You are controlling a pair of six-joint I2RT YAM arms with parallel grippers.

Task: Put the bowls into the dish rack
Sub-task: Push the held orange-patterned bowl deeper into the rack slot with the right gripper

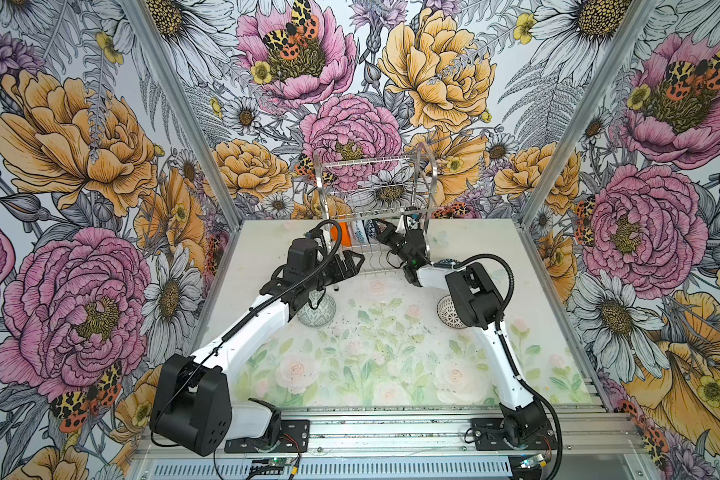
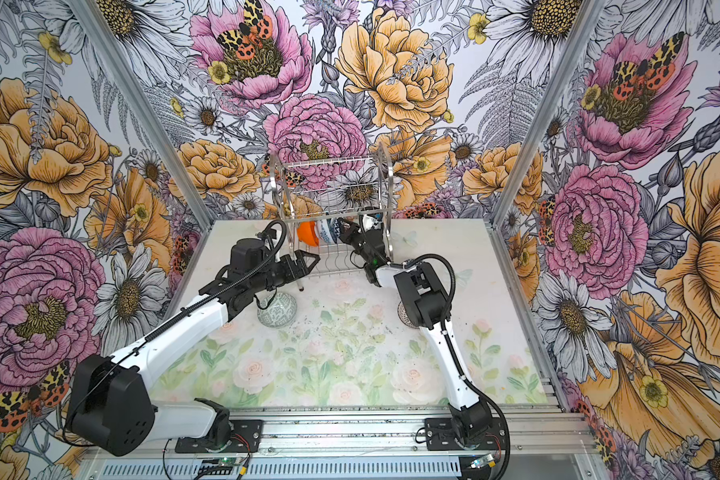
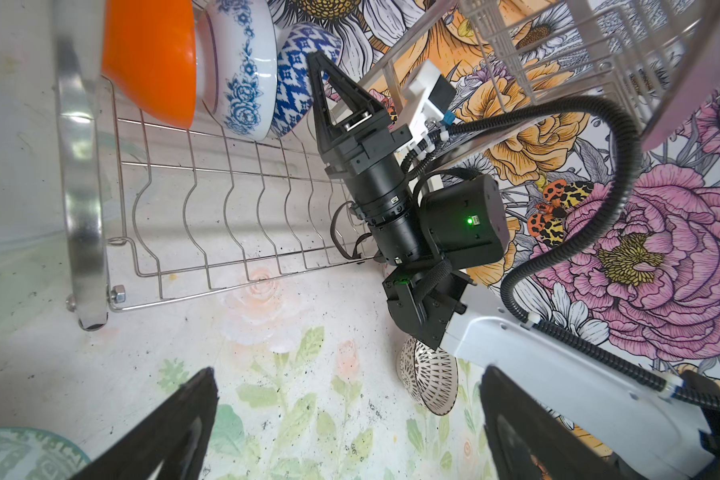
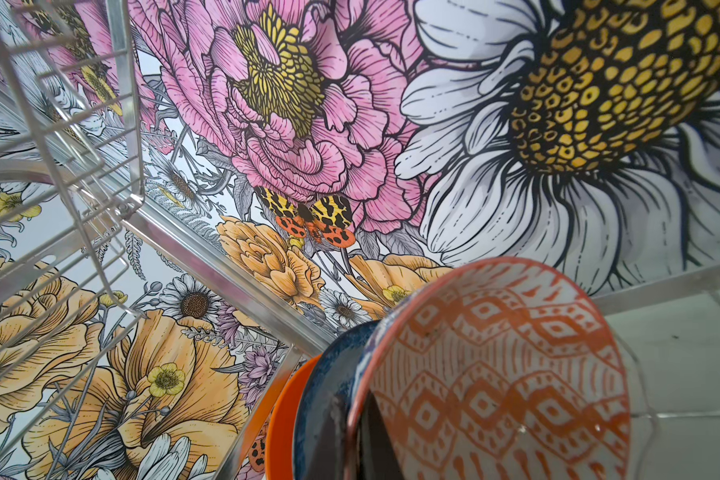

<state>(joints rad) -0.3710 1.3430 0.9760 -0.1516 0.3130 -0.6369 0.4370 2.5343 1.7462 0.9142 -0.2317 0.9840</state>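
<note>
My right end effector (image 3: 313, 62) pinches the orange-white bowl (image 4: 495, 374) by its rim, standing it on edge in the lower tier of the dish rack (image 3: 80, 166) so the wires prop it. My left end effector (image 1: 356, 264) hangs open in front of the rack.

Bowls (image 3: 242, 70) on edge in rack (image 3: 80, 187) (three)
</note>
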